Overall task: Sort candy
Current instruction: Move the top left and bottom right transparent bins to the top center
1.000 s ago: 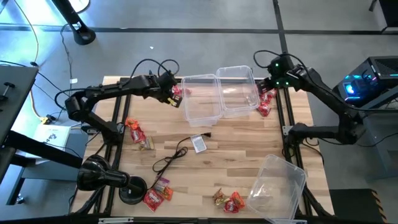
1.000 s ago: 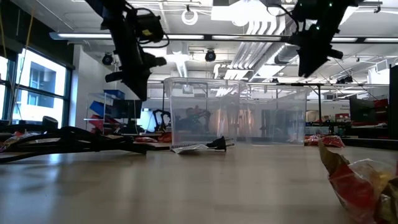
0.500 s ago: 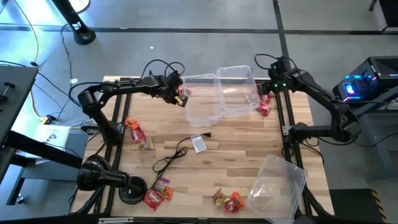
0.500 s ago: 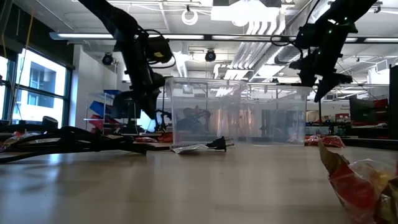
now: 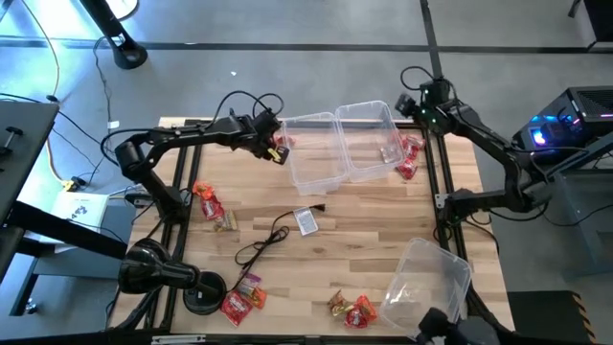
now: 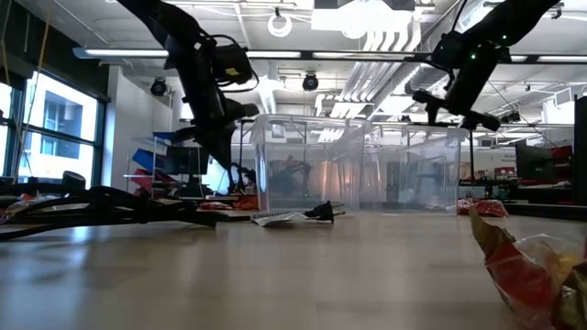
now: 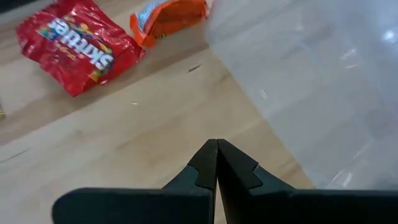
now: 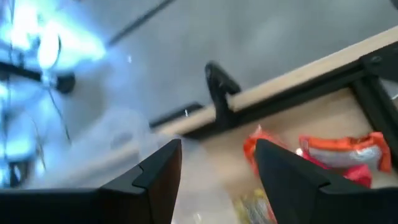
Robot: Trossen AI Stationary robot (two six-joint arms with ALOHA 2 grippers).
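Note:
Candy lies in small heaps on the wooden table (image 5: 364, 240). My left gripper (image 7: 216, 145) is shut and empty beside the left clear bin (image 5: 311, 153), pointing steeply down over bare wood. A red pack (image 7: 68, 53) and an orange pack (image 7: 168, 15) lie flat just beyond it. My right gripper (image 8: 217, 168) is open and empty, raised over the table's far right corner beside the right clear bin (image 5: 369, 139). Red and orange packs (image 8: 336, 155) lie on the wood below and beyond it.
More candy lies at the left (image 5: 209, 203), near left (image 5: 241, 297) and near middle (image 5: 351, 309). A third clear bin (image 5: 426, 283) lies tipped at the near right. A grey tag (image 5: 306, 221) with a black cable (image 5: 263, 244) sits mid-table.
My left gripper has come down and gone a little toward the left bin, staying shut. My right gripper has rolled about its wrist and gone from over the candy at the right toward the table's far right corner.

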